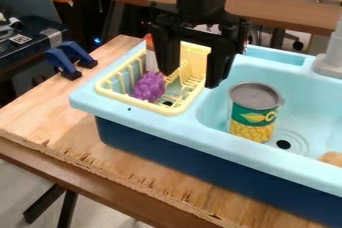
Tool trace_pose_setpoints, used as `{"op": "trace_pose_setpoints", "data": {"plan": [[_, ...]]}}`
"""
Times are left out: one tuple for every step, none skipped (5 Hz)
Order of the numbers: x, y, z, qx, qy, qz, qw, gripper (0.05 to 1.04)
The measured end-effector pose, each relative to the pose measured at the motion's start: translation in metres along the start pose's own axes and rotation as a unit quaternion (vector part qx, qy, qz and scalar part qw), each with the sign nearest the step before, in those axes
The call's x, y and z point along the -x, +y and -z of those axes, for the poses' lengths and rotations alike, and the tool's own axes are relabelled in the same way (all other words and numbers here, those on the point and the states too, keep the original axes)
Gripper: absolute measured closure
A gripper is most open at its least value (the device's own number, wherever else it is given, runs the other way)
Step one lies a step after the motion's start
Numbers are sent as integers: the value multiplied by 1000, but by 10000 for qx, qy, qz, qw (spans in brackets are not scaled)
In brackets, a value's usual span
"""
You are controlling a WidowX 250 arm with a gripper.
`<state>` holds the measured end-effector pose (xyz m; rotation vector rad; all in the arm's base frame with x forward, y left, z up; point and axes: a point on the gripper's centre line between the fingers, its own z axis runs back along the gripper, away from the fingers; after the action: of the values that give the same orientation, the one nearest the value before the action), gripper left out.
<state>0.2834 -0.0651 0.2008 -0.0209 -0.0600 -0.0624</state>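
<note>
At far left of the tool, a blue clamp (59, 63) is set on the wooden table (40, 117). Nearer, just left of and below the tool, a yellow dish rack (133, 103) is rested on the corner of the sink (234, 146). In the rack, a bunch of purple grapes (149, 87) is laid near the left finger as pictured; it is probably light and slightly soft, best pinched gently around its middle, as its bumpy skin should give some grip. Behind the grapes, a white thing with an orange top (151, 57) is stood. The tool (192, 78) is held above the rack's right side, its two fingers spread wide and pointed down, with nothing gripped between them. To its right and lower, a can of corn (253, 114) is stood upright in the basin. It is likely stiff, smooth and, if full, rather heavy; it is best clasped around its sides, squarely, lest it be tipped or let slip. At far right, a brownish thing (331, 158) is partly cut off, below the grey faucet (330, 59).
</note>
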Motion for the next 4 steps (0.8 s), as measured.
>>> {"op": "trace_pose_setpoints", "data": {"plan": [[0, 0, 9, -29, 135, -1, 9999, 82], [-9, -1, 13, 0, -54, 30, 10000, 82], [-20, -2, 15, 60, -402, 43, 9992, 82], [-32, -7, 29, -80, -525, -189, 9984, 82]]}}
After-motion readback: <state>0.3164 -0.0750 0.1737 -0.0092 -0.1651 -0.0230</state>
